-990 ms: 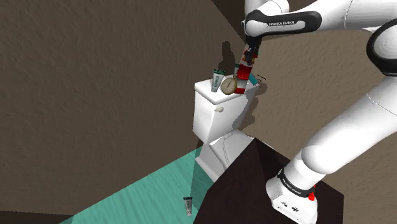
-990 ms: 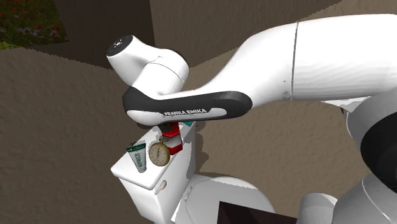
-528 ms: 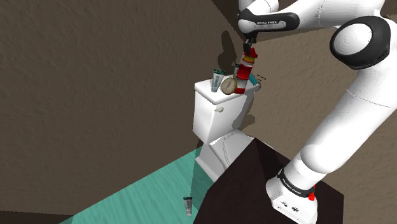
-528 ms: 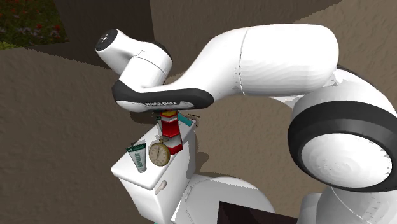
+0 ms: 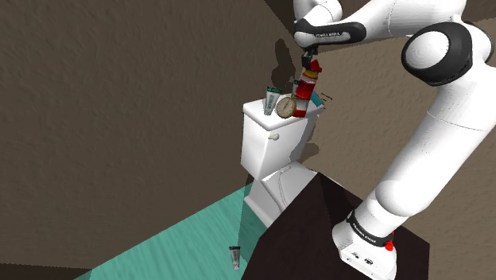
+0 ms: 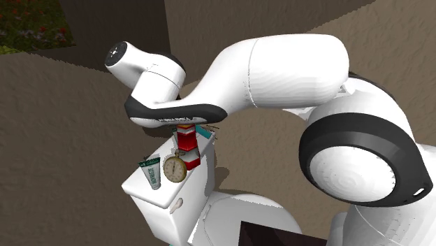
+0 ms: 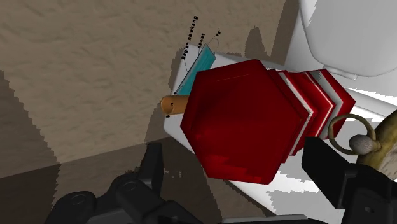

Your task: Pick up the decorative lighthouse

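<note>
Arm (image 5: 445,119): big white sweep arching high over the toilet tank (image 5: 262,139), forearm lying level above the tank's lid.
Toilet tank: white, lid crowded with small things, and every place below is called off it.
Lighthouse (image 7: 245,121): red and white banded, dark red six-sided cap. It stands on the tank's lid at the wall-side end, base down on the lid by my read, so not yet lifted.
End effector (image 7: 232,149): right above the lighthouse, fingers spread wide with one on each side of the cap and clear daylight between pads and cap. Nothing gripped.
Stopwatch (image 5: 285,106): brassy, propped on the tank's lid just beside the lighthouse, on the side away from the wall.
Tube (image 5: 272,99): green and white, upright at the lid's far end from the lighthouse.
Risk: a close this high catches only the cap, and a slanted face could squirt free. A descent off-centre could tip the lighthouse into the stopwatch and send both off the tank.
Views: the wrist view alone gives the finger gap, plus a teal item (image 7: 198,67) on the lid behind the lighthouse. The shoulder view gives height above the tank. The second exterior view shows the lid's line-up under the forearm.
</note>
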